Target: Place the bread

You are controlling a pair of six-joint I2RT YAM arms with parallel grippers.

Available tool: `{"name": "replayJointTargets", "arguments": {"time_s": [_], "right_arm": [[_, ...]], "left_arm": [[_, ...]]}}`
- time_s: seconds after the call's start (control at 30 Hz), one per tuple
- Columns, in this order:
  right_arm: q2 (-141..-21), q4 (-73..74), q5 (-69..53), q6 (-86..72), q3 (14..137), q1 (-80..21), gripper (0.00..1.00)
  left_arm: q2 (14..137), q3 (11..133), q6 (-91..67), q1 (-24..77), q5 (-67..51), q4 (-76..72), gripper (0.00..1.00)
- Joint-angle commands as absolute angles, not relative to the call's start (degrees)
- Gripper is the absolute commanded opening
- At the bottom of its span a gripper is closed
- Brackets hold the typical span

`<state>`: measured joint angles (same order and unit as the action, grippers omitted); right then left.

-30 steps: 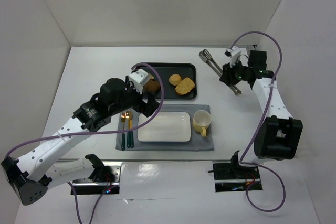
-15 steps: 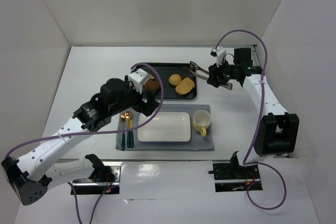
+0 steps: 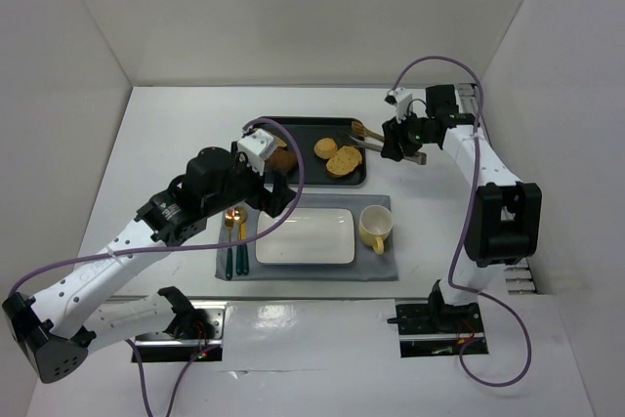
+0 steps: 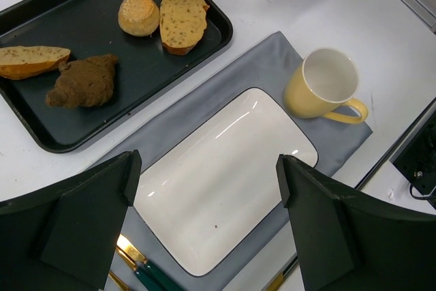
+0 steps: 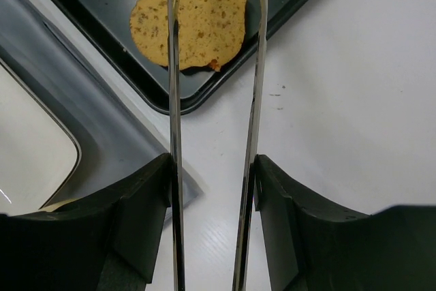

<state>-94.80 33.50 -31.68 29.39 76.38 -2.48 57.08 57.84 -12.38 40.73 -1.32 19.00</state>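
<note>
The bread (image 3: pixel 344 160) is a flat golden-brown slice lying at the right end of the black tray (image 3: pixel 311 126). It also shows in the left wrist view (image 4: pixel 182 20) and the right wrist view (image 5: pixel 191 26). My right gripper (image 3: pixel 397 142) holds metal tongs (image 3: pixel 365 133), just right of the tray. In the right wrist view the gripper (image 5: pixel 212 168) holds the tongs (image 5: pixel 173 66) with their arms spread, one over the slice and one just past its right edge, above it. My left gripper (image 3: pixel 271 194) is open and empty above the white plate (image 4: pixel 225 168).
On the tray lie a round bun (image 4: pixel 138 14), a dark brown chunk (image 4: pixel 82 81) and another bread piece (image 4: pixel 30 60). The plate (image 3: pixel 305 236), a yellow mug (image 3: pixel 375 229) and cutlery (image 3: pixel 234 241) sit on a grey mat (image 3: pixel 381 266). White walls enclose the table.
My right arm has carried the tongs leftward from the table's right side to the tray's right end, over the bread. The left arm has not moved.
</note>
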Motion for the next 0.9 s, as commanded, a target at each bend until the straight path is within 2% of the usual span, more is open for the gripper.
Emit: {"name": "replayJointTargets", "arguments": {"time_s": [0.0, 0.87], "right_arm": [[-96.0, 35.5, -32.3, 30.1, 80.2, -3.0, 0.59], [-102.7, 41.0, -33.8, 33.7, 83.0, 0.9, 0.61]], "left_arm": [[55.7, 57.9, -12.7, 40.8, -0.6, 16.3, 1.00], [55.7, 57.9, -12.1, 40.8, -0.6, 16.3, 1.00]]}}
